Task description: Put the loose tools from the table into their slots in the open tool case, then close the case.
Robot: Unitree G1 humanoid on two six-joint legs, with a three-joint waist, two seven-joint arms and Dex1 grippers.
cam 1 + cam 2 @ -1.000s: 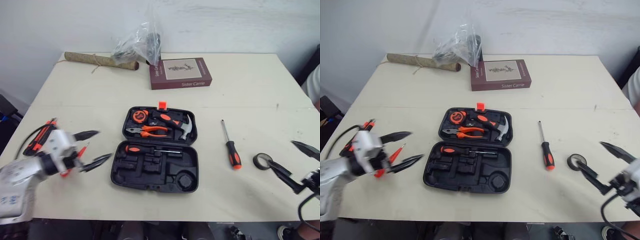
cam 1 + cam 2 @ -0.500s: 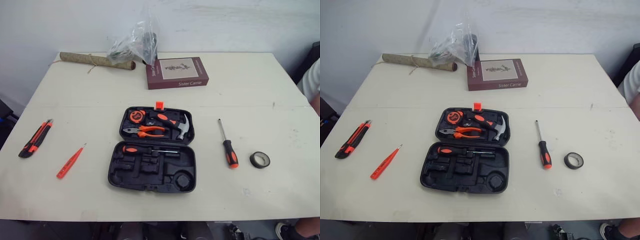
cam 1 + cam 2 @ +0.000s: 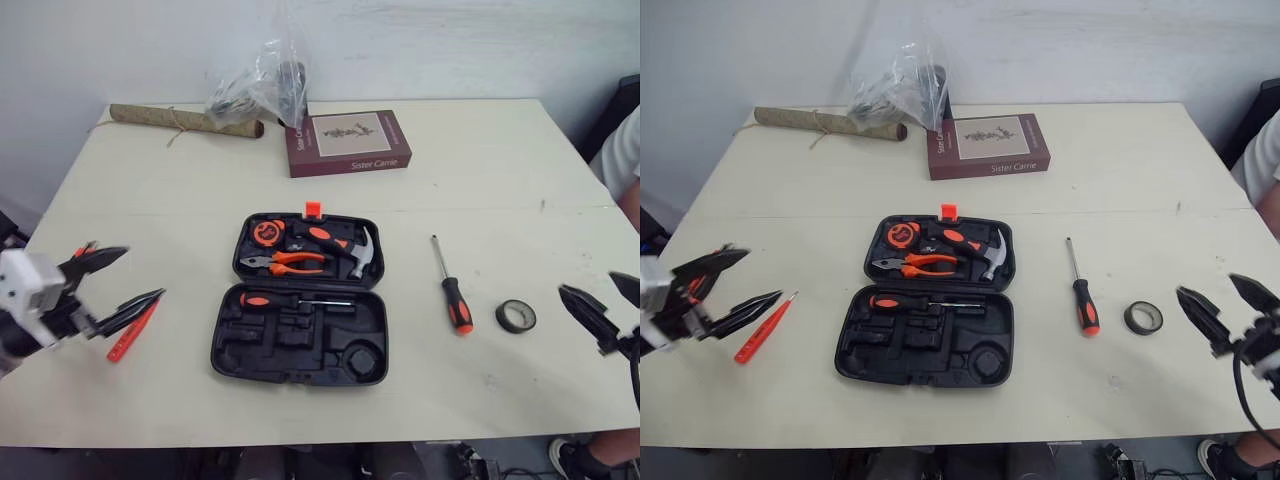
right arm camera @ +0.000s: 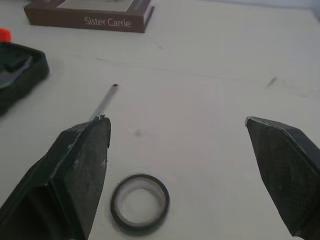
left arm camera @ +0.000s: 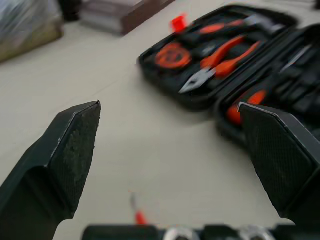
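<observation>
Writing: the only readable text is "Sister Carrie", printed on the side of the maroon book (image 3: 347,142) lying at the far middle of the table. No brand is legible on the tool case or the tools.
Table: a plain cream table (image 3: 480,180), a bit scuffed, with a faint seam running left to right just beyond the case.
Room: a bare white wall (image 3: 450,50) sits right behind the far edge. A person's white sleeve (image 3: 628,160) pokes in at the far right.
Tool case: the black tool case (image 3: 225,350) is lying wide open flat in the middle of the table, with its orange latch (image 3: 313,209) on the far side.
Already in the case: pliers (image 3: 290,263), a hammer (image 3: 362,255) and a tape measure (image 3: 267,232) in the far half, and one screwdriver in the near half, where the other slots look empty.
Loose on the right: an orange-handled screwdriver (image 3: 452,292) just right of the case, then a tape roll (image 3: 516,316) beside it.
Loose on the left: a thin red tester pen (image 3: 128,338), well left of the case.
Left gripper: the left gripper (image 3: 142,273) hangs over the left side with its fingers spread wide and nothing in them. The tester pen is right by the lower fingertip.
Right gripper: the right gripper (image 3: 1206,285) is also gaping wide and empty, near the tape roll at the right edge.
Other stuff: a crumpled plastic bag (image 3: 255,85) and a rolled bundle tied with string (image 3: 185,120) at the far left.
</observation>
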